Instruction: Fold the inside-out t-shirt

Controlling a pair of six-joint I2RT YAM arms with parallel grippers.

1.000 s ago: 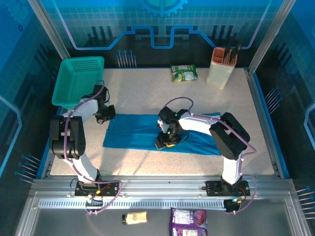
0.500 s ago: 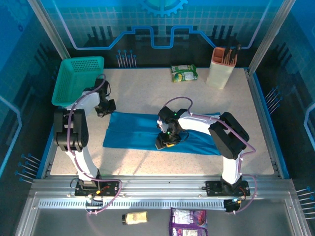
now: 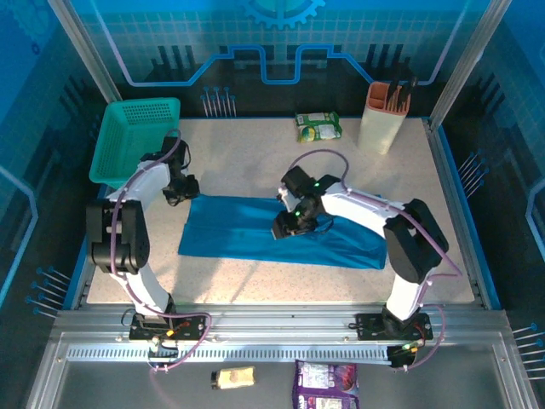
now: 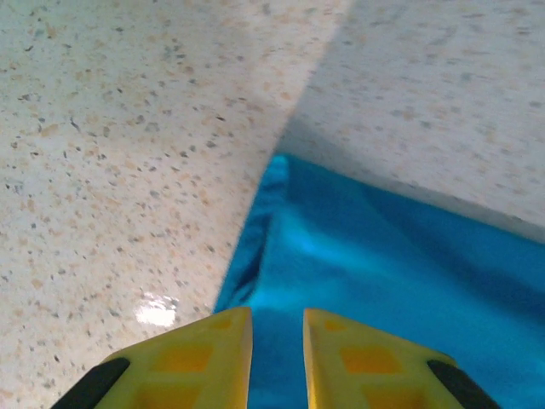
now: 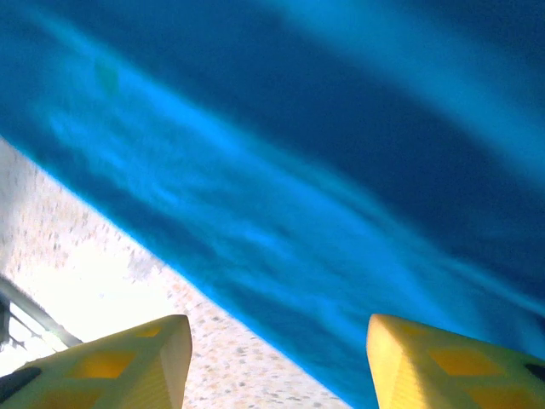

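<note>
While both pincers stood open, the t-shirt (image 3: 247, 232) lay flat at the table's (image 3: 255, 166) centre.
At its 10 o'clock corner the barely parted left pincer (image 4: 278, 317) could snag one layer; the wide right pincer (image 5: 277, 332) could rumple the middle.

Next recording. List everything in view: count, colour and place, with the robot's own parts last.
t-shirt: 1, blue, lying as a long strip across the middle of the table
table: 1, speckled beige, under the arms
basket: 1, teal, far left corner
green packet: 1, green, far edge, middle
holder: 1, beige-orange, far right, dark sticks inside
yellowish packet: 1, pale yellow, in front of the near rail
purple packet: 1, purple, right of the yellowish one
left gripper: 1, yellow fingers narrowly apart, at the shirt's far-left corner
right gripper: 1, yellow fingers wide apart, over the shirt's middle
</note>
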